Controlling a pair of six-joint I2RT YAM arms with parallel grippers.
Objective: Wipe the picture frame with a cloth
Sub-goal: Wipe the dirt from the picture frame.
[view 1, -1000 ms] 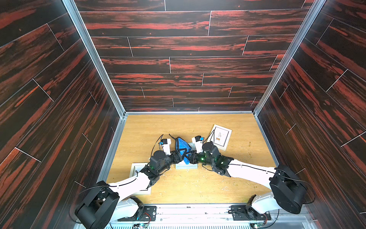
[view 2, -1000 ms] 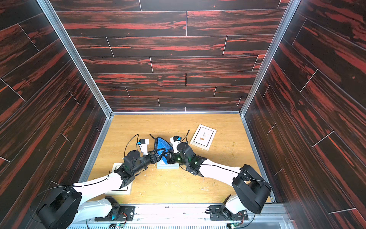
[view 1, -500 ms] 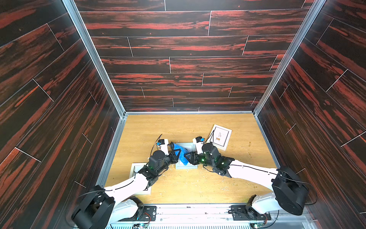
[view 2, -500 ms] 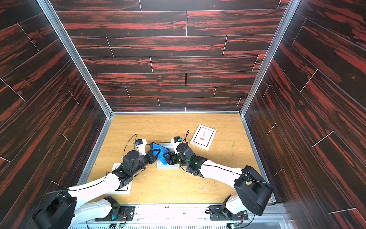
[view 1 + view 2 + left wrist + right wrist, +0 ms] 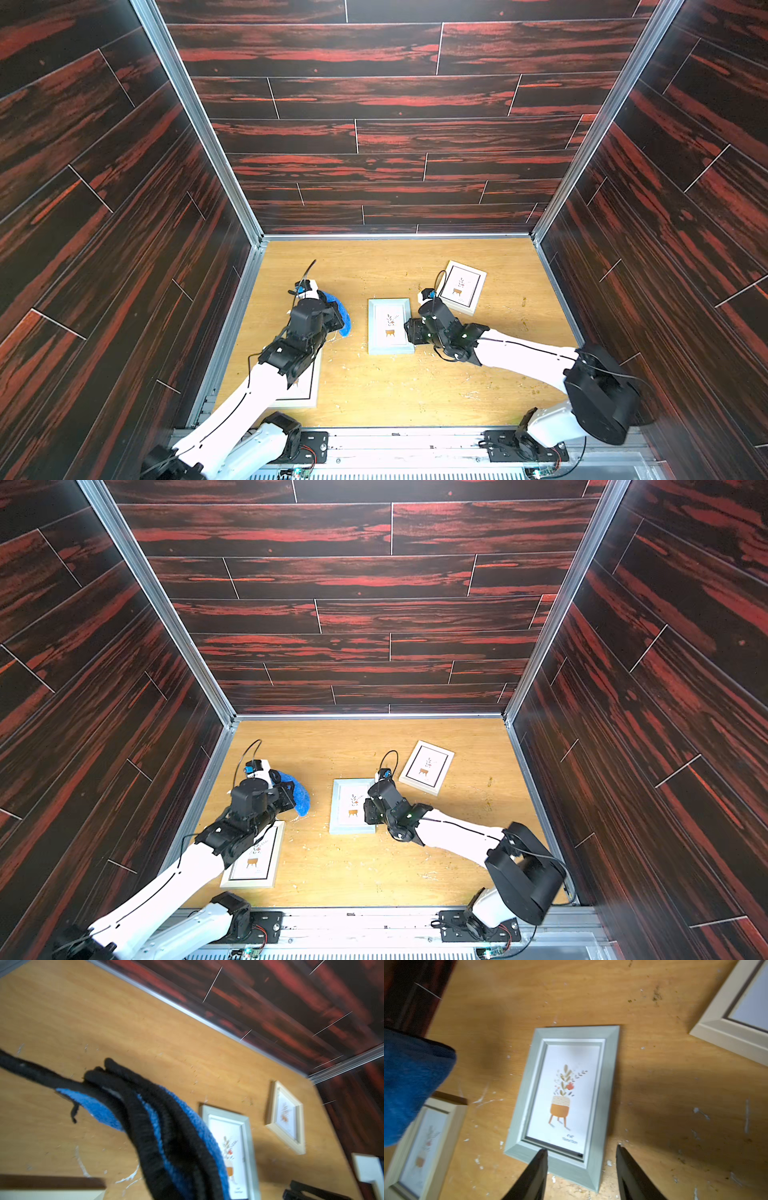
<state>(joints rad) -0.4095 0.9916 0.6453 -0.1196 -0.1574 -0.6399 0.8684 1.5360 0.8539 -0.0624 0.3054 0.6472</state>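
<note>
A: Okay, left pincer [image 5: 334, 320]?
B: Clenched on the cloth [image 5: 344, 316], bunched into a wad. It hangs over the tabletop [image 5: 374, 386] just beside the grey frame [image 5: 390, 326], not touching. Likely gathered for wiping.
A: Right pincer [image 5: 581, 1148]?
B: Released, jaws apart above the frame's near edge, holding nothing. Looks placed to steady it.
A: View differences?
B: Left wrist view shows the cloth's black-edged folds; in both top views it's just a blue lump. Right wrist view shows the open jaws and the potted-plant print.
</note>
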